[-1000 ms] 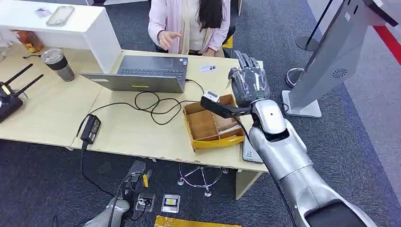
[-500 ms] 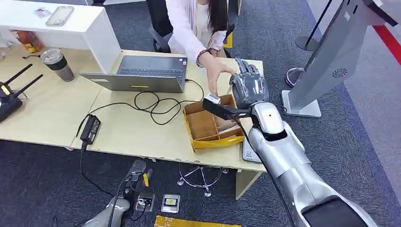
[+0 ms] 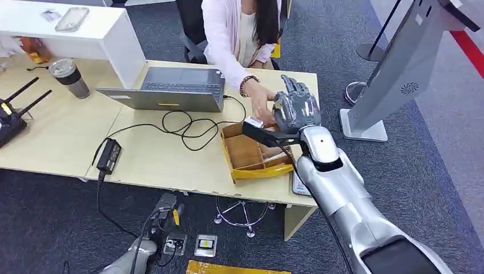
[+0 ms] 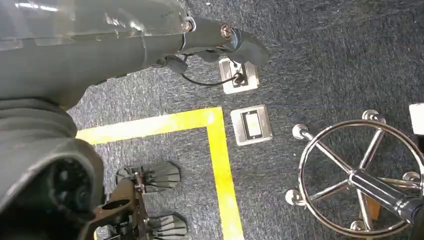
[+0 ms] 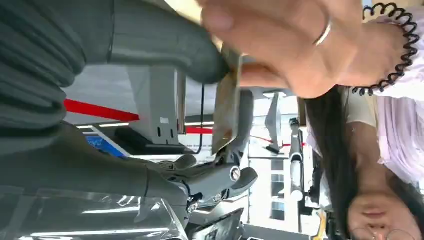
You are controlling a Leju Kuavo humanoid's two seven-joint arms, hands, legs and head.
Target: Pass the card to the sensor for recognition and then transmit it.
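looks like we're at the handover: right hand [image 3: 295,108] just beyond the yellow tray [image 3: 255,171] pinches the card [image 5: 226,100], person's hand [image 3: 260,104] on it, release starting

An office – beyond the right hand [image 3: 295,107] sits a wooden desk [image 3: 68,142] with a laptop [image 3: 171,88], a person [image 3: 240,28] seated behind, blue-grey carpet [image 3: 319,34] underneath – a kiosk stand [image 3: 394,74] just right.

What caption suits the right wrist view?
A person's hand takes hold of a card in the robot's right hand.
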